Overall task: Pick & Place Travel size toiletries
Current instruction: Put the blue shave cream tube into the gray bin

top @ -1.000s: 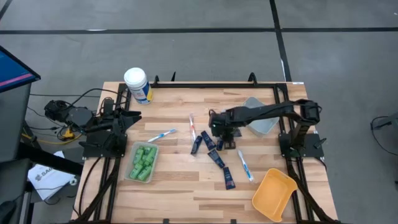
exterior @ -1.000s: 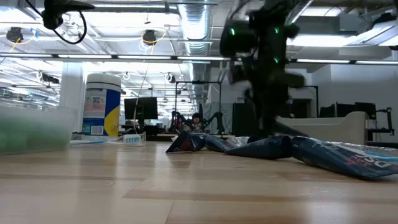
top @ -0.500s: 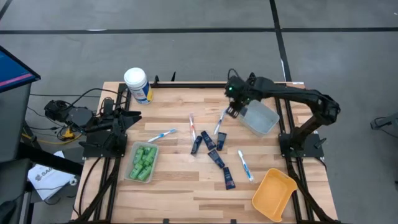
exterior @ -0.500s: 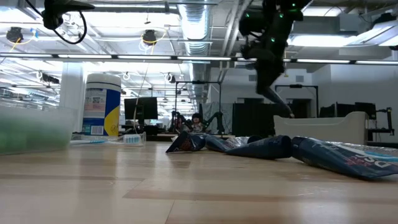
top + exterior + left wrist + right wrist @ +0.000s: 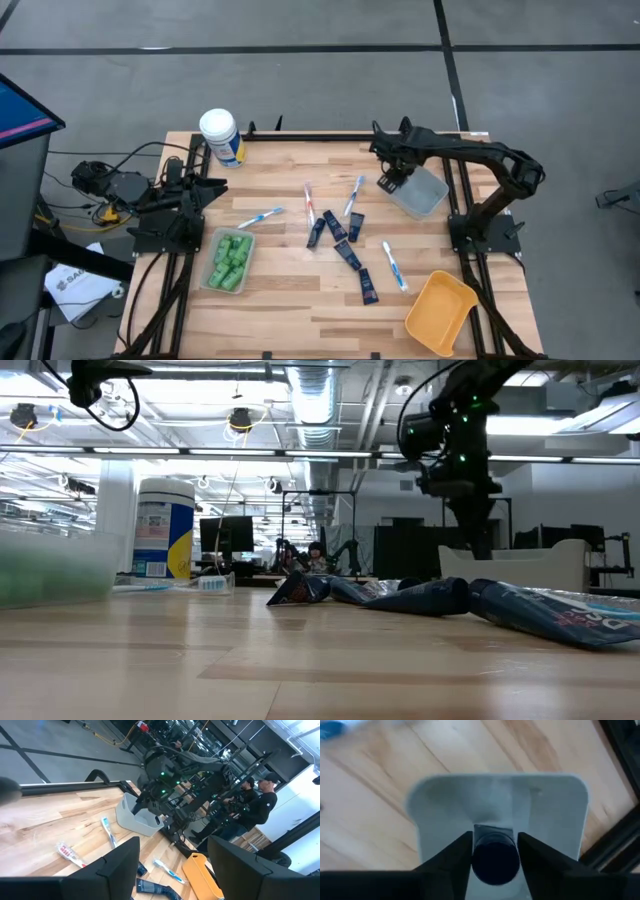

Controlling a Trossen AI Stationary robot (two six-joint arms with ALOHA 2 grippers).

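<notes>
Two arms share the wooden table, and the grey bin at its far right side serves as the landmark. The right gripper hangs over the bin's far-left rim, its fingers clamped on a dark navy tube (seen end-on from the wrist, a round dark cap between the two pads), with the bin's pale floor directly below it.

Left of the bin, a toothbrush lies on the wood, and a pink-and-white one lies further left. More navy tubes are scattered in front of the bin toward the table's middle, with another blue toothbrush beside them. An orange bin sits at the near right corner, well in front of the grey bin.

Far to the left of the bin, a clear tray holds green bottles, a blue toothbrush lies just behind it, and a white-lidded canister stands at the far left corner. The left gripper waits there by the table's left edge, jaws spread apart and holding nothing.
</notes>
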